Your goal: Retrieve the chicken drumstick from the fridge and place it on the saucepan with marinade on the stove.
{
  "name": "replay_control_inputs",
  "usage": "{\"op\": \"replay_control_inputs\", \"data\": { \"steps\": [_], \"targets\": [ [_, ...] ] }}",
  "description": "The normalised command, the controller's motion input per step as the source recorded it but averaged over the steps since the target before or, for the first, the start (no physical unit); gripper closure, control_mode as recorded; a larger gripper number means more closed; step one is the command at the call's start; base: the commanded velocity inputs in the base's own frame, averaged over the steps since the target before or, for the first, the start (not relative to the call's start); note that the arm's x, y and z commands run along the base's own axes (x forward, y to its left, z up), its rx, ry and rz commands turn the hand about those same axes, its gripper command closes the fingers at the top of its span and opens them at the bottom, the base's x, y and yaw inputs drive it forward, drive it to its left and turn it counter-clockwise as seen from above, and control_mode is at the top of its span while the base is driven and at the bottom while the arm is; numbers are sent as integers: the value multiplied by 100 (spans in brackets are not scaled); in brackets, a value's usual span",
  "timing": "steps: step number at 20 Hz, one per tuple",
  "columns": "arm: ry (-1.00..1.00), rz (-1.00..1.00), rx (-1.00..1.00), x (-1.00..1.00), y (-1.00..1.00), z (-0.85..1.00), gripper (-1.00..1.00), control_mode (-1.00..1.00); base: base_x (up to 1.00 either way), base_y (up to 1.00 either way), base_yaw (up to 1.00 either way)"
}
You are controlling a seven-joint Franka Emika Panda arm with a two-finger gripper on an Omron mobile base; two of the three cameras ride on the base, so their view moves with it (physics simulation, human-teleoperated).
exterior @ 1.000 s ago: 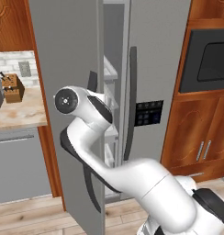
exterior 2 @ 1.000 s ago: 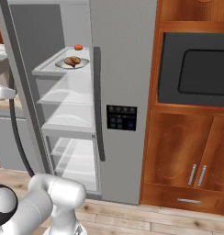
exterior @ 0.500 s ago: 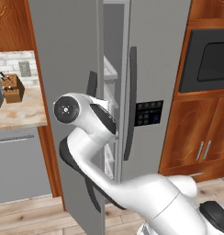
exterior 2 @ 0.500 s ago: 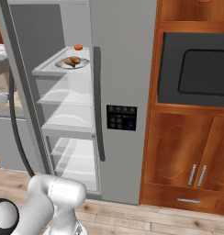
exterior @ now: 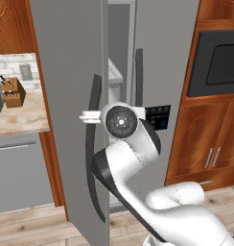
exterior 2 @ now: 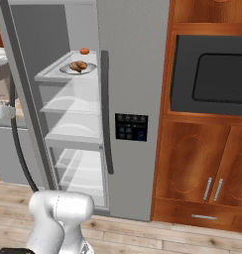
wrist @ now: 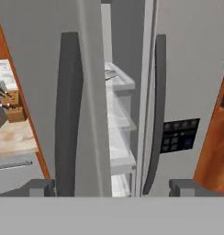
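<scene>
The fridge (exterior 2: 133,74) stands with its left door (exterior: 71,96) swung out and its right door shut. On the top clear shelf (exterior 2: 68,74) inside it, a plate (exterior 2: 77,68) carries the chicken drumstick (exterior 2: 78,65), golden-brown and lying flat. A small red-orange round item (exterior 2: 84,50) sits just behind the plate on the same shelf. The shelves below hold nothing that can be made out.

The gripper (wrist: 111,186) is released, its two dark finger tips (wrist: 38,187) set wide apart and holding nothing. It faces the edge of the open door, with that door's dark curved handle (wrist: 68,114) between the tips and the fridge interior beyond.

A dark control panel (exterior 2: 131,127) sits on the shut right door, beside its long handle (exterior 2: 106,111). To the right of the fridge, wooden cabinets (exterior 2: 202,173) with metal pulls stand below a built-in black oven (exterior 2: 212,74). To the left of the fridge, a pale stone surface (exterior: 18,115) carries a wooden knife block (exterior: 13,91) against a tiled wall with a socket (exterior: 26,72). The floor (exterior 2: 157,238) is light wooden planks.
</scene>
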Motion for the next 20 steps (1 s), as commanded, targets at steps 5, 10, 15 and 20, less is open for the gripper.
{"op": "replay_control_inputs", "data": {
  "steps": [5,10,15,20],
  "targets": [
    [-6,38,0,-19,-52,1,-100,-100,0,0,0],
    [-8,41,6,-3,-62,19,-100,-100,0,0,0],
    [-3,37,11,0,-55,23,-100,-100,0,0,0],
    [0,36,8,0,-30,3,-100,-100,0,0,0]
  ]
}}
